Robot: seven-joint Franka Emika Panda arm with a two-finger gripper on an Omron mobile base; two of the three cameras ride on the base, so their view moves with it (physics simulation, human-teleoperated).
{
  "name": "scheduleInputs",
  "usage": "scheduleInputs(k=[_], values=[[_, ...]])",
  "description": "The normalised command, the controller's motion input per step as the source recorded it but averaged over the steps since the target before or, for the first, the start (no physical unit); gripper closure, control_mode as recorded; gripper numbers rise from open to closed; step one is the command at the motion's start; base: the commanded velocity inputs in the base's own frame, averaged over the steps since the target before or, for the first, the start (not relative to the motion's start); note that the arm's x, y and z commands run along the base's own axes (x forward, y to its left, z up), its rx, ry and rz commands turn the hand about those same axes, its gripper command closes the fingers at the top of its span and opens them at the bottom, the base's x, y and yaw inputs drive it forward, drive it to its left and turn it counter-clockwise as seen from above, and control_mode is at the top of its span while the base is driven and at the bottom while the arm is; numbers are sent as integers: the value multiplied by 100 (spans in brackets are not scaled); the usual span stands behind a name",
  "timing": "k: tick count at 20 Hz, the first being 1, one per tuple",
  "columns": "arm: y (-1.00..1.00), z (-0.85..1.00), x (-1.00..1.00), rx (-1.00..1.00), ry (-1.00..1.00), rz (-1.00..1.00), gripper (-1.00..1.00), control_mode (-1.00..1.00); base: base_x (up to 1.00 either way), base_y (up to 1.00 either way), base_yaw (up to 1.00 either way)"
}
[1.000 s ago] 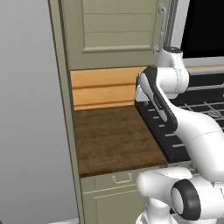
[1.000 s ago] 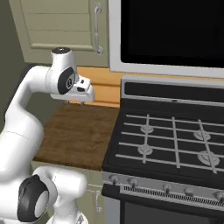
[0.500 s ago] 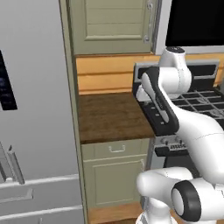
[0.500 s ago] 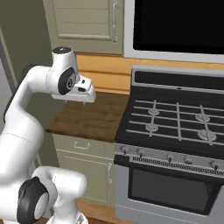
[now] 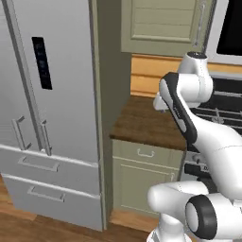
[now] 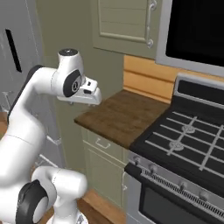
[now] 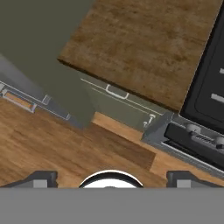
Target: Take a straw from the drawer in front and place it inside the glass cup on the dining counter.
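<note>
Hand view: gripper jaws stand wide apart, holding nothing, above the plank floor. Sage-green drawer, shut, lies at 12 o'clock under the dark wood countertop. Stove at 3 o'clock; grey fridge stands left of the drawer.

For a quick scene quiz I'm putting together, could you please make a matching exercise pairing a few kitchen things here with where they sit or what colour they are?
Things:
1. drawer
2. fridge
3. stove
4. upper cabinet

Descriptions:
A. grey, tall, at the left of the left base view
B. grey grates, right of the wooden counter
C. sage green, shut, under the wooden counter
D. sage green, on the wall above the counter

Pairs: 1-C, 2-A, 3-B, 4-D
</note>
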Motion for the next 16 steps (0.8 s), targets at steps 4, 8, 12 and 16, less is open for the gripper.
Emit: scheduleInputs(k=[4,8,12,16], values=[[0,0,0,0,0,0,-100,100,0,-77,66],[0,0,0,0,0,0,-100,100,-8,-84,59],[0,0,0,0,0,0,-100,100,-18,-84,45],[0,0,0,0,0,0,-100,100,-13,-71,34]])
